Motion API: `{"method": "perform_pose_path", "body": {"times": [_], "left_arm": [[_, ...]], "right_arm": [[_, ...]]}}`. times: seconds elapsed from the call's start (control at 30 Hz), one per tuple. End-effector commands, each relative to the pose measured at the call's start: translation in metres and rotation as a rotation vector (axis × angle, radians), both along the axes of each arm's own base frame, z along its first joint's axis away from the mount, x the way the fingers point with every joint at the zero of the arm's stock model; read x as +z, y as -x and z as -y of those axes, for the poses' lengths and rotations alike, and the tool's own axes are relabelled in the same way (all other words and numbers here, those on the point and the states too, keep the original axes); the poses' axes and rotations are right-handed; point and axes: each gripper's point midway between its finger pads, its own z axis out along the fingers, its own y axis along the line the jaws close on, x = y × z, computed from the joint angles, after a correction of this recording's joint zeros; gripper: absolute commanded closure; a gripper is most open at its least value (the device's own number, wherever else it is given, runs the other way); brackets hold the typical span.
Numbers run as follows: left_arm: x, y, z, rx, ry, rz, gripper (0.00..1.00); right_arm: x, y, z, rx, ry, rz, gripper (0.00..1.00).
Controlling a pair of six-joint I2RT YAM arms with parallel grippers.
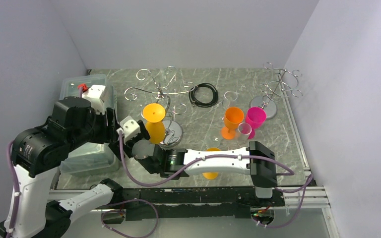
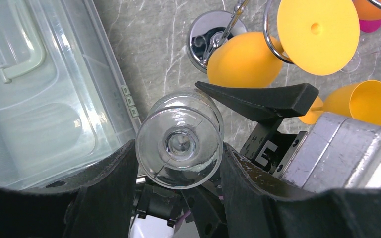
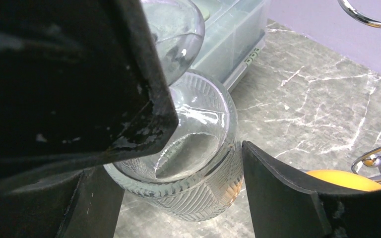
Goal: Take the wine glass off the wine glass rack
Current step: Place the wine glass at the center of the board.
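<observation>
Clear wine glass point(image 2: 178, 144), off the rack point(image 1: 176, 133), hung in the air well above worktop, clamped in L gripper point(image 2: 177, 151). R gripper point(image 3: 171, 163) straddled its bowl; grip indeterminate.

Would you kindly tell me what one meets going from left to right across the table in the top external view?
Clear plastic box → wine glass rack → black cable coil → orange glass → pink glass → smaller chrome stand.
</observation>
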Motion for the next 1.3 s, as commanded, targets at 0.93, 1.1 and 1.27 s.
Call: {"method": "perform_pose_path", "body": {"times": [0.93, 1.1, 1.27], "left_arm": [[0.113, -0.01, 0.008, -0.003, 0.263, 0.418, 0.01], [0.155, -0.004, 0.007, -0.035, 0.316, 0.563, 0.01], [0.179, 0.002, 0.007, -0.068, 0.356, 0.671, 0.01]], "right_arm": [[0.093, 0.031, 0.023, 0.178, -0.161, -0.145, 0.6], [0.123, 0.039, 0.026, 0.242, -0.226, -0.244, 0.6], [0.145, 0.041, 0.034, 0.278, -0.298, -0.324, 0.6]]}}
